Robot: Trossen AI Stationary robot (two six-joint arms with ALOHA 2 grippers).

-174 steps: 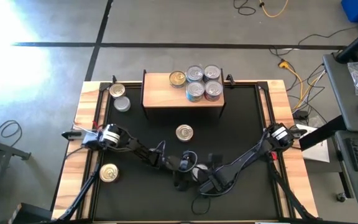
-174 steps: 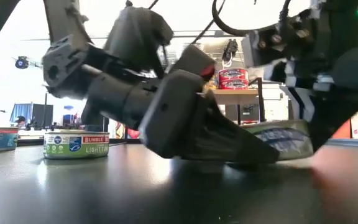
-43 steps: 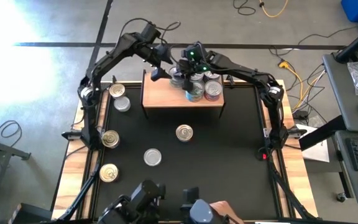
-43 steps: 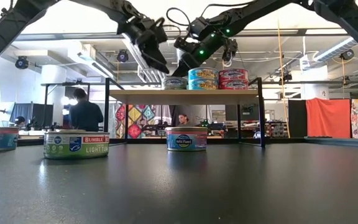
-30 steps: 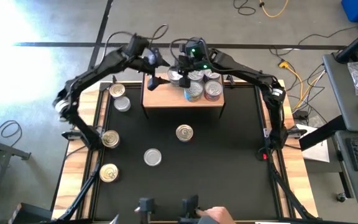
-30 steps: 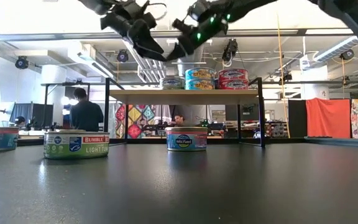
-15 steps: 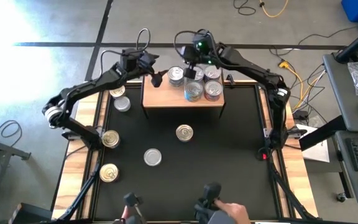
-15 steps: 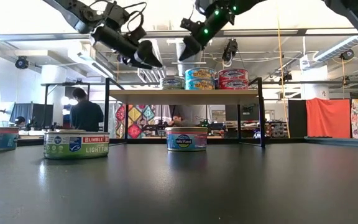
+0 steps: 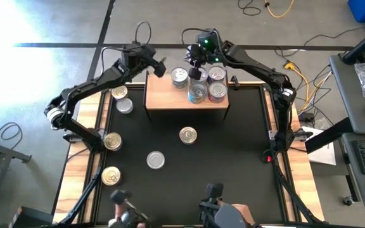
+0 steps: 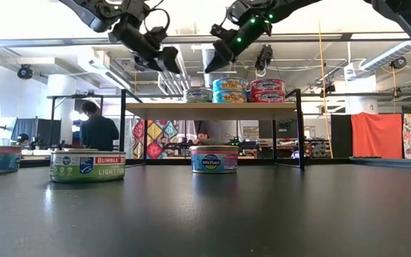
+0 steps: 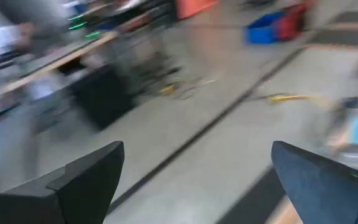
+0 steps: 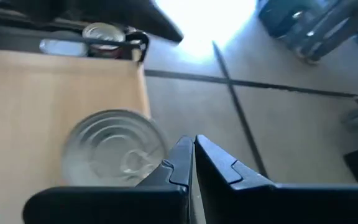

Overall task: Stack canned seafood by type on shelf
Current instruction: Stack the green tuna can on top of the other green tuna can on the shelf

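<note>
Both grippers have lifted off the shelf (image 9: 170, 95). Left gripper (image 9: 160, 68) jaws apart, empty; right gripper (image 9: 195, 67) jaws together. New can (image 9: 179, 77) placed; six loose cans remain.

We saw a shelf (image 9: 163, 96) of pale, matt wood with smooth grain. The cans (image 9: 198, 83) on it had shiny ribbed metal lids and glossy printed labels. The desk (image 9: 233, 164) wore a dark, faintly reflective top edged in light wood.
</note>
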